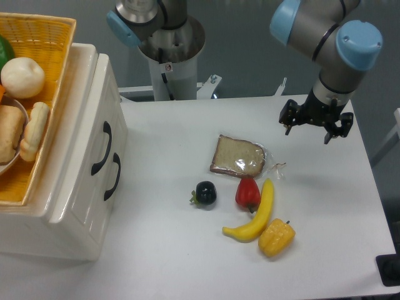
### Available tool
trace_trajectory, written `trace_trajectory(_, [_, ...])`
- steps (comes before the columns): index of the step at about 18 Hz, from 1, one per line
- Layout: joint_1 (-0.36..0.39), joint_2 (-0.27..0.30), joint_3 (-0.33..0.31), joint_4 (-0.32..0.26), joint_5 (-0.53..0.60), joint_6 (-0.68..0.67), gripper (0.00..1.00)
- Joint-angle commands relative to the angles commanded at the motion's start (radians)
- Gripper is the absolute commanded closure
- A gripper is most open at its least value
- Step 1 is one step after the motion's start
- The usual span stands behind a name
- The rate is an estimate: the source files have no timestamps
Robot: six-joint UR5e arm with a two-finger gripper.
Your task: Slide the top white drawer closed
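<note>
Take the white cabinet (59, 187) at the left edge of the table (162, 250) as your landmark. The top white drawer (94, 122) is the upper of its two fronts, facing right, with its black C-shaped handle (102, 147) just above and slightly left of the lower drawer's handle (112, 177). From this angle you cannot tell how far the drawer stands out from the cabinet.

A yellow wicker basket (44, 37) sits on the cabinet's top, holding bread rolls (31, 131) and a round pale item (22, 77).

Your gripper (315, 125) hangs far to the right of the cabinet, above the table's back right area — fingers spread apart, holding nothing.

Between cabinet and gripper lie a bagged bread slice (237, 156), a dark plum-like fruit (205, 192), a red pepper (248, 193), a banana (255, 215) and a yellow pepper (276, 237) — all well clear of the drawer.
</note>
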Motion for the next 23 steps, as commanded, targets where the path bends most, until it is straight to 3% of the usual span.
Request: trace_trajectory(23, [0.003, 0.002, -0.006, -0.003, -0.009, -0.002, 0.00])
